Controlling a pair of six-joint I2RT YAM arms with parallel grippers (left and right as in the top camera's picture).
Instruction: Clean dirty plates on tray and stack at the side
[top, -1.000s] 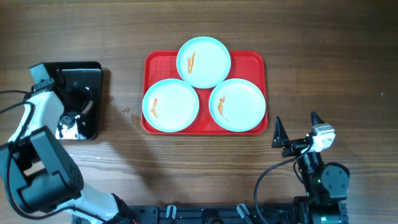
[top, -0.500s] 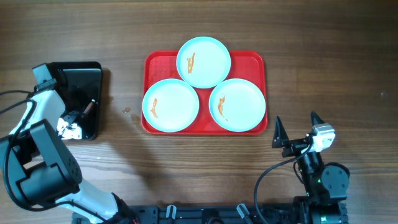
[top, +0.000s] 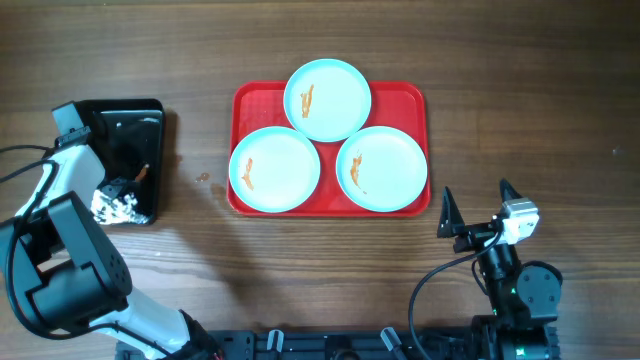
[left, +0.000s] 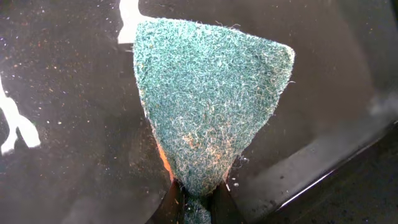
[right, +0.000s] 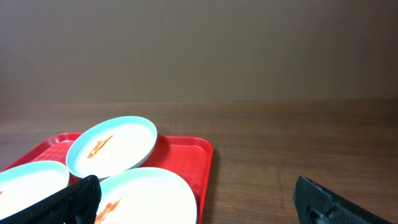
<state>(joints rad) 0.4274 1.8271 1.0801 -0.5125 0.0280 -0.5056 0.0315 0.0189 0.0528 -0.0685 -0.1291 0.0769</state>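
while the left claw (left: 198, 190) is clamped on a green scouring pad (left: 208, 99) in the black tray (top: 150, 115), the right claw (top: 477, 204) stands apart near the red tray (top: 412, 98) of three smeared plates (top: 327, 98).

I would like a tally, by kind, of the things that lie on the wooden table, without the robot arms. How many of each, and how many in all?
Round pale-blue shallow plates: 3
Red rectangular plastic tray: 1
Black rectangular tray: 1
Green fibrous scouring pad: 1
Total: 6
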